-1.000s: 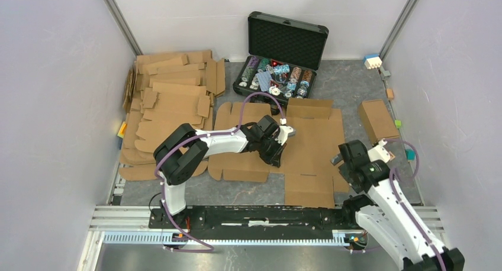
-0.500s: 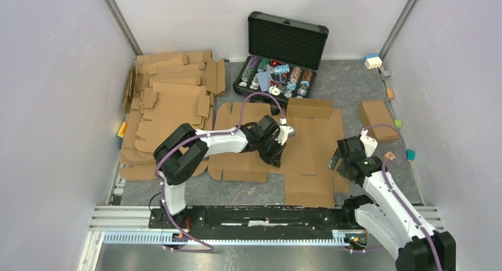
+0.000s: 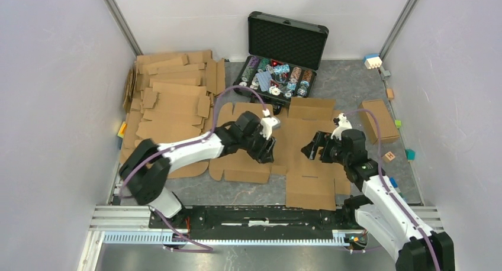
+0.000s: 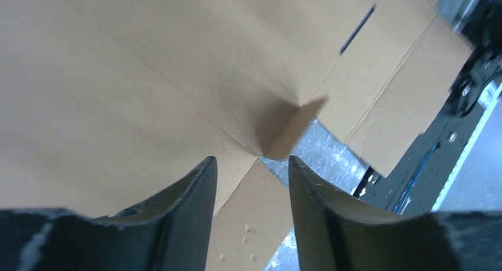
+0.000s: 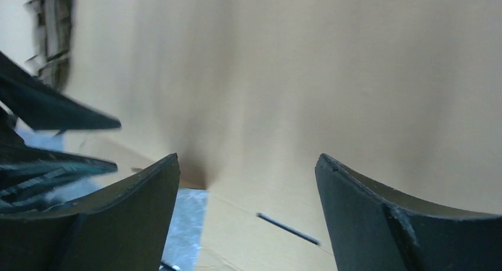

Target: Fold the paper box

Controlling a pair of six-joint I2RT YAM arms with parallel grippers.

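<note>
Right end effector (image 3: 308, 150) swung inward over the paper box (image 3: 293, 136), spread; left end effector (image 3: 264, 156) spread too.

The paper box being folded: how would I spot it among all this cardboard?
Find the open black case at the back. Directly in front lies the paper box, a wide brown sheet with flaps. Unlike the cardboard stack at left, it is one sheet, spread out.

An open black case (image 3: 287, 41) stands at the back, its tray full of poker chips (image 3: 274, 78). Flat cardboard sheets (image 3: 171, 99) lie stacked on the left. On the right sit a small cardboard box (image 3: 377, 120) and a teal block (image 3: 410, 154).
</note>
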